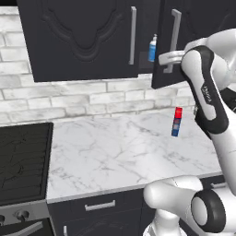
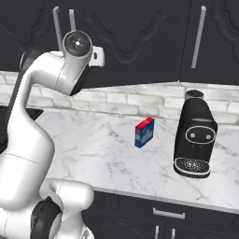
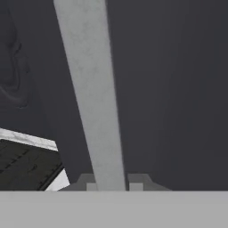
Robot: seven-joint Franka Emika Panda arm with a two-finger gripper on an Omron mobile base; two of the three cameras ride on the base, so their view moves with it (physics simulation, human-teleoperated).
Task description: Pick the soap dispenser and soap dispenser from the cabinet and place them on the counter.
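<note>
From the left base view, I am reaching my arm up to the cabinet [image 1: 83,37], whose right door [image 1: 168,46] is standing ajar, and my claw is sitting at that door's long silver handle [image 1: 174,39]. In the gap between the doors a small bright-blue soap dispenser [image 1: 152,48] with a white pump is standing inside the cabinet. Below, a slim red-topped blue box [image 1: 177,121] is standing near the back right of the counter [image 1: 115,152], with the black stovetop [image 1: 23,161] at the counter's left edge. From the right base view, that box [image 2: 144,132] is standing mid-counter and a black coffee machine [image 2: 195,135] is sitting toward the counter's [image 2: 112,158] right end. From the hand view, my claw [image 3: 110,183] is pinching shut on the handle [image 3: 91,98], which is running up between my two fingertips [image 3: 136,183] against the dark door.
</note>
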